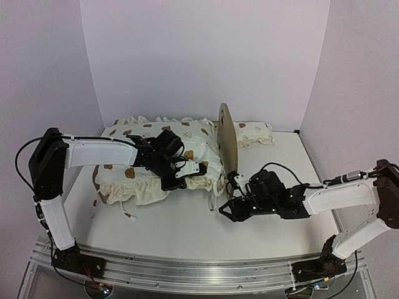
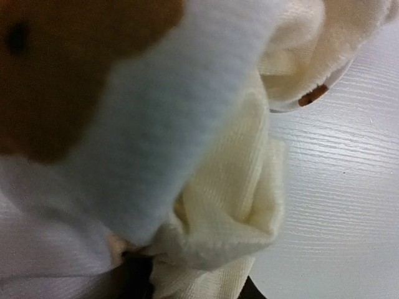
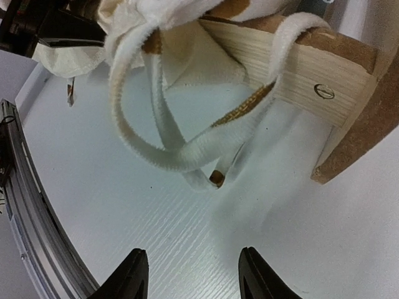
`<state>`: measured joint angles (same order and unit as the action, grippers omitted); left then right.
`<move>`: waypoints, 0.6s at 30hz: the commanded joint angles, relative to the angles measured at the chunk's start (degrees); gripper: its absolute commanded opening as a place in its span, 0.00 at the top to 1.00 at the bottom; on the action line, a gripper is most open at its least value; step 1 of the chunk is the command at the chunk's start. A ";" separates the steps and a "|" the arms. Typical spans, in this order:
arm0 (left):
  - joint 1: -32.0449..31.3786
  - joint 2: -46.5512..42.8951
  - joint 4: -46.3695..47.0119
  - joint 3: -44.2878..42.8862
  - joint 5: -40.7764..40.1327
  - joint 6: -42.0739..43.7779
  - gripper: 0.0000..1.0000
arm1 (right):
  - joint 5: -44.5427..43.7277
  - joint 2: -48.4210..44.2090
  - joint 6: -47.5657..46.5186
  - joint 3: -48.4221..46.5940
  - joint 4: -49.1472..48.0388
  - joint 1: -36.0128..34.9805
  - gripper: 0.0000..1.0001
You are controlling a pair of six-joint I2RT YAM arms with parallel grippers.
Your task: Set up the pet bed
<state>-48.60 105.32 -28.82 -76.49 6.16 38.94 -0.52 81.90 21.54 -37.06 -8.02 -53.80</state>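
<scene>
Occluded, cropped and defocused zones

Top view: the bedding (image 1: 149,184) covers the pet bed (image 1: 227,140) except one upright end board, which itself hides part of the pillow (image 1: 255,133). The left gripper (image 1: 187,171) has its tips buried in fabric folds, so the jaw gap is unreadable. Left wrist view: out-of-focus cloth near the lens. Right wrist view: the right gripper (image 3: 193,277) is cropped to two tips, and the wooden rail (image 3: 305,75) is cut off at the right edge.

Light-wood pet bed (image 3: 299,75), rounded headboard (image 1: 225,134) standing upright

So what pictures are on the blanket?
Little brown bears on a cream blanket; the top camera shows it best.
</scene>
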 commanded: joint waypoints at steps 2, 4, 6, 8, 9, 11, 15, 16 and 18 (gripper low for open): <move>0.09 1.38 -7.82 -3.92 2.96 -4.40 0.99 | -5.01 3.64 1.59 2.36 -16.36 -0.47 0.51; 0.09 1.17 -11.83 -7.91 4.10 -7.01 1.00 | -6.91 5.09 2.33 3.21 -20.63 -0.48 0.52; 0.09 0.97 -16.01 -11.93 6.04 -10.06 1.00 | -8.97 6.83 2.83 3.59 -24.17 -0.55 0.53; 0.07 0.76 -19.17 -16.72 8.44 -12.98 1.00 | -10.75 8.46 3.19 3.82 -27.56 -0.56 0.53; -0.02 0.57 -20.68 -18.72 9.61 -14.35 1.00 | -11.82 9.13 3.51 3.87 -28.91 -0.57 0.53; -0.11 0.30 -23.60 -22.58 11.72 -16.19 1.00 | -13.90 10.21 4.33 4.32 -32.11 -0.60 0.53; -0.28 -0.39 -26.71 -29.12 13.08 -18.68 1.00 | -18.16 12.08 6.63 6.35 -38.75 -0.60 0.54; -0.35 -0.51 -27.21 -30.40 13.20 -19.20 1.00 | -19.31 12.61 6.93 6.64 -39.68 -0.69 0.54; -0.49 -0.66 -28.26 -32.14 13.70 -19.99 1.00 | -20.99 13.52 6.73 6.56 -40.98 -0.96 0.54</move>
<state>-48.86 109.47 -55.87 -99.85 15.73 26.44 -15.27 93.40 26.39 -31.39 -40.65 -54.12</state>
